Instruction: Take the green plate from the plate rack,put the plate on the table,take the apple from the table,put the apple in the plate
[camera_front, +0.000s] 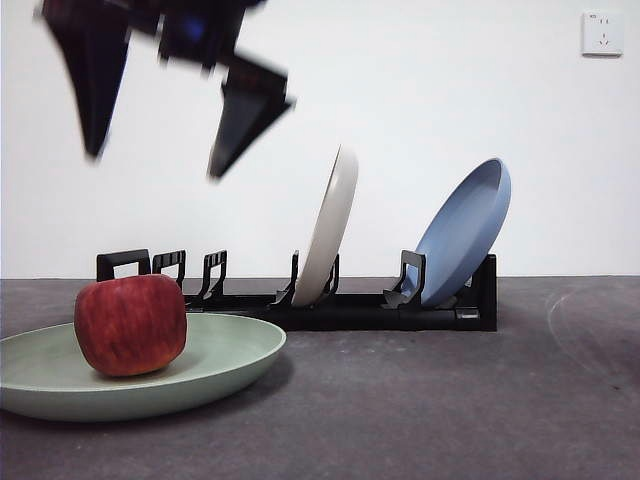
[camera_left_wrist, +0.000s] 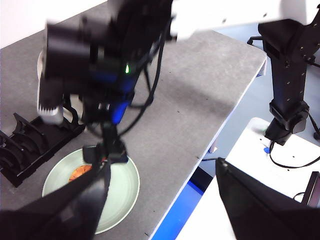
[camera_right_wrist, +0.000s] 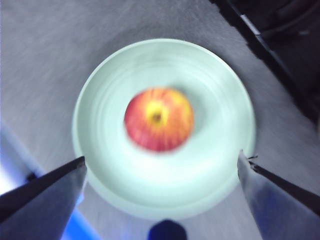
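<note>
Resting spot: apple (camera_front: 130, 324) sits upright inside the green plate (camera_front: 225, 352), left of its middle in the front view, stem dimple up in the right wrist view.
Green plate: lies flat on the table (camera_front: 450, 400), just in front of the rack's handle end, out of the rack.
Rack (camera_front: 345, 306): black, runs along the back of the table; the slots at its handle end stand free.
White plate (camera_front: 327, 228): on edge in a middle slot, leaning right.
Blue plate (camera_front: 465, 230): on edge in the last slot, leaning right against the end post.
Right gripper (camera_front: 152, 168): hangs in the air above the apple and plate, blurred, jaws spread wide, nothing between them; its own camera looks straight down on the apple (camera_right_wrist: 159, 120) centred in the plate (camera_right_wrist: 115, 90).
Left gripper (camera_left_wrist: 160, 192): jaws spread apart and empty, well away from the plate, out over the table's edge; its camera shows the right arm (camera_left_wrist: 107, 65) over the plate (camera_left_wrist: 125, 182).
Wall socket (camera_front: 601, 33): white, high on the wall at the far right.
</note>
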